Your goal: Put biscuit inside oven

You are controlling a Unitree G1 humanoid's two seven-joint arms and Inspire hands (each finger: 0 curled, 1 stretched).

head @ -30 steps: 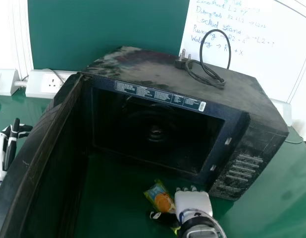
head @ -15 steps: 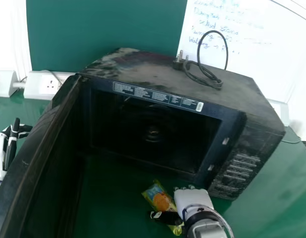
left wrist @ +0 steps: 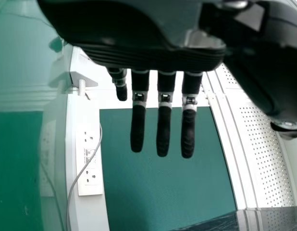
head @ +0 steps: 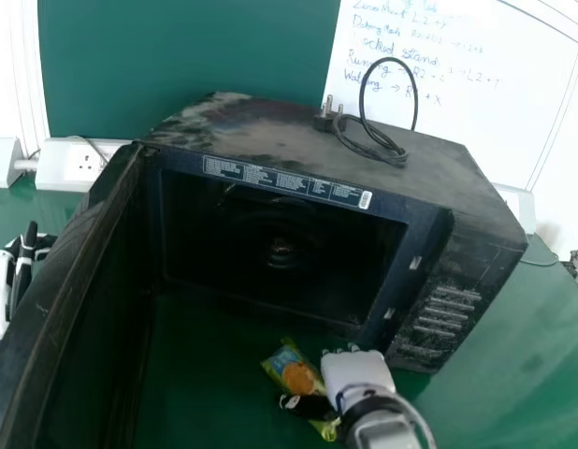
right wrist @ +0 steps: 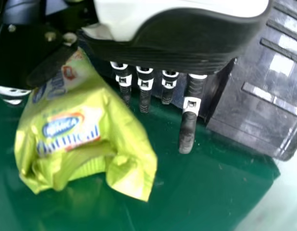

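Observation:
In the head view, my right hand (head: pixel 359 374) is in front of the oven's lower right front, its thumb lying across the biscuit packet (head: pixel 296 376). The yellow-green packet tilts beside the palm. In the right wrist view, it (right wrist: pixel 76 130) hangs between thumb and palm of my right hand (right wrist: pixel 187 36), whose other fingers are straight. The black oven (head: pixel 317 131) faces me with its door (head: pixel 60 290) swung wide at the left; its cavity (head: pixel 280 248) is dark. My left hand (head: pixel 8 281) is left of the door; the left wrist view shows this hand (left wrist: pixel 163 130) with straight fingers.
A coiled power cord with a plug (head: pixel 368 140) lies on the oven's top. White socket boxes (head: pixel 79 164) stand along the wall behind. The green table (head: pixel 513 365) extends to the right, below a whiteboard (head: pixel 457 84). The door's edge separates my left hand from the cavity.
The head view has shifted slightly, moving the oven leftwards in it. Packet and right hand remain together in front of the oven, with only a slight change of position. The left hand looks unchanged.

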